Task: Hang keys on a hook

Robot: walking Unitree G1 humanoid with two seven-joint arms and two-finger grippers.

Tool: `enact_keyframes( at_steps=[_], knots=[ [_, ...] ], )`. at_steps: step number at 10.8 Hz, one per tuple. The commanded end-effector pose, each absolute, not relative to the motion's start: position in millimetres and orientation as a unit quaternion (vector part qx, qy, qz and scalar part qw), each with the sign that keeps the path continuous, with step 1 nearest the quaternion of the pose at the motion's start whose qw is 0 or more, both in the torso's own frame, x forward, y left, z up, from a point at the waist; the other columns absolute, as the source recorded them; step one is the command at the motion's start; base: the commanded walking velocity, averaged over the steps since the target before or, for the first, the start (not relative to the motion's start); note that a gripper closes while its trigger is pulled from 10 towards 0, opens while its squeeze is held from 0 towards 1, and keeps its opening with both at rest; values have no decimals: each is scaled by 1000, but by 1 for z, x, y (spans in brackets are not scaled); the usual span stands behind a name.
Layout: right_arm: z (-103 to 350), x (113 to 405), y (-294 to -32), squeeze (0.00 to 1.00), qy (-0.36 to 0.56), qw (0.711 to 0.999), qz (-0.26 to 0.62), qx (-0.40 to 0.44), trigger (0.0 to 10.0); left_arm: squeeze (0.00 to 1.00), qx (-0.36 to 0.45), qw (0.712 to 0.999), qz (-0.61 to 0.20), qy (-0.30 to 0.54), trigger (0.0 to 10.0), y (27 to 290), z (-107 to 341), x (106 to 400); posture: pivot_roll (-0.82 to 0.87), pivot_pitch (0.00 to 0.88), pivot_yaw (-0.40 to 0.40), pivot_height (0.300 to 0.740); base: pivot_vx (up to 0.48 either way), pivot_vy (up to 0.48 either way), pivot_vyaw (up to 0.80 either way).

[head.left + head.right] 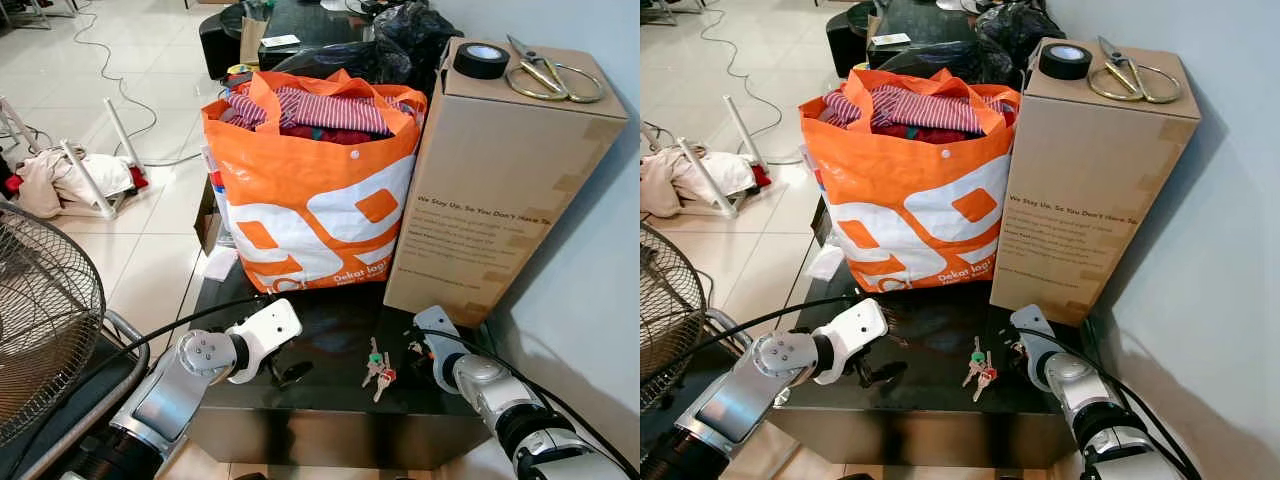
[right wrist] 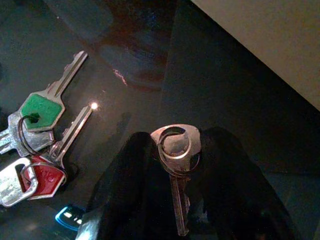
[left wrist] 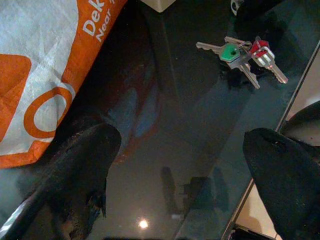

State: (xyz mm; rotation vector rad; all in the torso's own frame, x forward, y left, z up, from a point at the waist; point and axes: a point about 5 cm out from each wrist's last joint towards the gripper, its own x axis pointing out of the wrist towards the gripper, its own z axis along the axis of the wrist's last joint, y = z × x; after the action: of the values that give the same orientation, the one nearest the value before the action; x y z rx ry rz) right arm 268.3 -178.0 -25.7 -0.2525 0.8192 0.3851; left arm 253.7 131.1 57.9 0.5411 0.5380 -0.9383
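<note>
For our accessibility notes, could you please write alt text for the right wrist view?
The right gripper pinches a silver key over a dark glossy tabletop. A bunch of keys with green and red caps lies beside it, near a cardboard box.

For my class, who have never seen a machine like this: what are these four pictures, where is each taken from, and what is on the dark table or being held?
This is a humanoid robot with two silver arms, each ending in two black fingers. The two wide pictures come from its head camera, looking down at a glossy black table. The other two come from cameras on its wrists.

On the table stand an orange bag full of clothes and a tall cardboard box, with a tape roll and scissors on top. A bunch of keys with green and red caps lies between the arms.

The left gripper hovers with jaws open. The right gripper pinches a single silver key. I see no hook.
</note>
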Motion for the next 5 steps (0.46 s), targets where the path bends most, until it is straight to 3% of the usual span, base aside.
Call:
enact_keyframes(
  at_steps=[1,5],
  knots=[
    [-28,267,-179,0,402,889,183,-120,0,0,257,824,-437,253,10000,134,61,255,-70,0,31,740,0,0,0],
    [-28,266,-179,0,400,890,182,-118,0,0,258,824,-437,254,10000,135,60,255,-67,0,33,740,0,0,0]
  ],
)
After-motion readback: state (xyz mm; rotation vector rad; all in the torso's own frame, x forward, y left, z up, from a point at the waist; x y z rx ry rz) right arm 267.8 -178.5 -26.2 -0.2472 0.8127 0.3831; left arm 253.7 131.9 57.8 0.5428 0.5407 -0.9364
